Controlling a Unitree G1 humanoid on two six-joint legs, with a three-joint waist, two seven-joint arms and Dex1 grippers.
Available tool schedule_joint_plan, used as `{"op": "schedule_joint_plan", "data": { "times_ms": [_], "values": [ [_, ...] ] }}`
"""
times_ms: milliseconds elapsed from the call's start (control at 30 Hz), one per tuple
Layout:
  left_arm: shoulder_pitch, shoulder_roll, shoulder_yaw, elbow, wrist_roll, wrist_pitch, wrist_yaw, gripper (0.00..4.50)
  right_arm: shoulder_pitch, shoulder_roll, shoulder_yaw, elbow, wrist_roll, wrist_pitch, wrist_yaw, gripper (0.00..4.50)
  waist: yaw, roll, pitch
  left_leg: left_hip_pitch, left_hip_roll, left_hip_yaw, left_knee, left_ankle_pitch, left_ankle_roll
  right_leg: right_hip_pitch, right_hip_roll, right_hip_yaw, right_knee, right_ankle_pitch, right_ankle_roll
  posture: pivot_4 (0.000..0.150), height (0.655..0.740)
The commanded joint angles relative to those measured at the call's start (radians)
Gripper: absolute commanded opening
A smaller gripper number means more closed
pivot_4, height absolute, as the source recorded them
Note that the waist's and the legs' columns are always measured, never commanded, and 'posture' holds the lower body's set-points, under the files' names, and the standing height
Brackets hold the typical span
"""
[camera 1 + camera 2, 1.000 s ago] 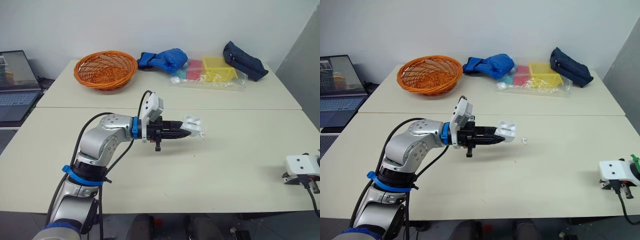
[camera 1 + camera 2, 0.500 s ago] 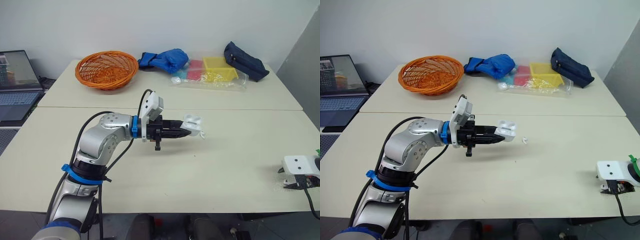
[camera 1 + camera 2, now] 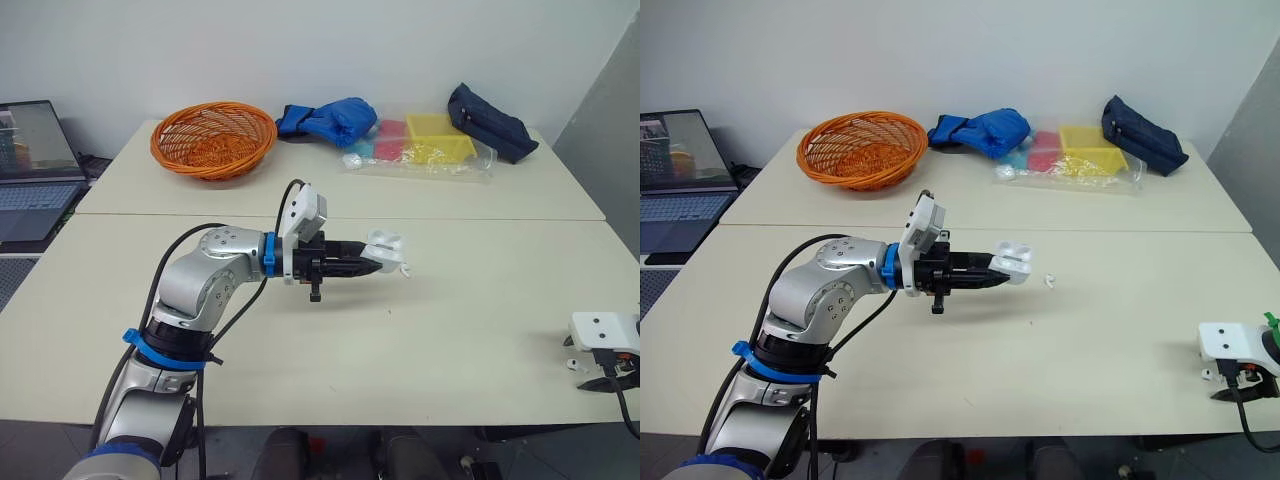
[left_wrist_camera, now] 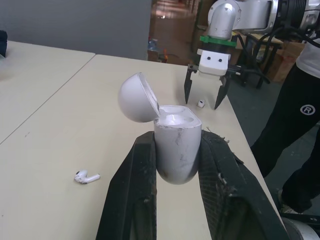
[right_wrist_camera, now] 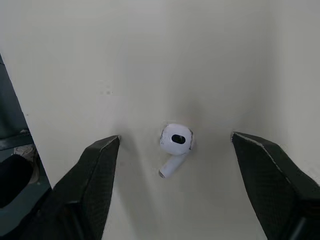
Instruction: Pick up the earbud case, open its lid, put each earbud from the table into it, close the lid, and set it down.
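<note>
The left tool (image 3: 369, 266) is clenched on the one case (image 4: 175, 156), a smooth white rounded shell held upright above the pale bench (image 3: 450, 335). Its dome-shaped lid (image 4: 134, 97) is tipped open. The right tool (image 4: 201, 103) is released, and its two black textured fingers (image 5: 85, 190) are spread wide on both sides of one earbud (image 5: 175, 142) lying on the bench. The second earbud (image 4: 86, 176), white with a short stem, lies on the bench near the case.

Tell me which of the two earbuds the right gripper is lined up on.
The earbud near the right edge of the table, lying between the fingers of the open right gripper. The other earbud lies farther left, beside the held case.
</note>
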Motion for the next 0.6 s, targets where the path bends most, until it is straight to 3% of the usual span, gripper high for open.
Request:
{"op": "schedule_joint_plan", "data": {
  "times_ms": [33, 67, 600],
  "values": [
    [-0.007, 0.007, 0.005, -0.039, -0.012, -0.004, -0.001, 0.76, -0.005, -0.007, -0.008, -0.005, -0.005, 0.008, 0.007, 2.68, 0.000, 0.000, 0.000, 0.000, 0.000, 0.000, 0.000, 0.000, 0.000, 0.000, 0.000, 0.000, 0.000, 0.000, 0.000, 0.150, 0.7400],
    [-0.007, 0.007, 0.006, -0.040, -0.013, -0.002, -0.001, 0.76, -0.003, -0.006, -0.009, -0.008, -0.004, 0.010, 0.005, 2.38, 0.000, 0.000, 0.000, 0.000, 0.000, 0.000, 0.000, 0.000, 0.000, 0.000, 0.000, 0.000, 0.000, 0.000, 0.000, 0.150, 0.7400],
    [-0.010, 0.010, 0.004, -0.037, -0.011, -0.001, -0.005, 0.76, 0.014, 0.011, -0.025, -0.072, 0.024, 0.099, 0.008, 2.38, -0.001, 0.000, 0.000, 0.000, 0.000, 0.000, 0.000, 0.000, 0.000, 0.000, 0.000, 0.000, 0.000, 0.000, 0.000, 0.150, 0.7400]
  ]
}}
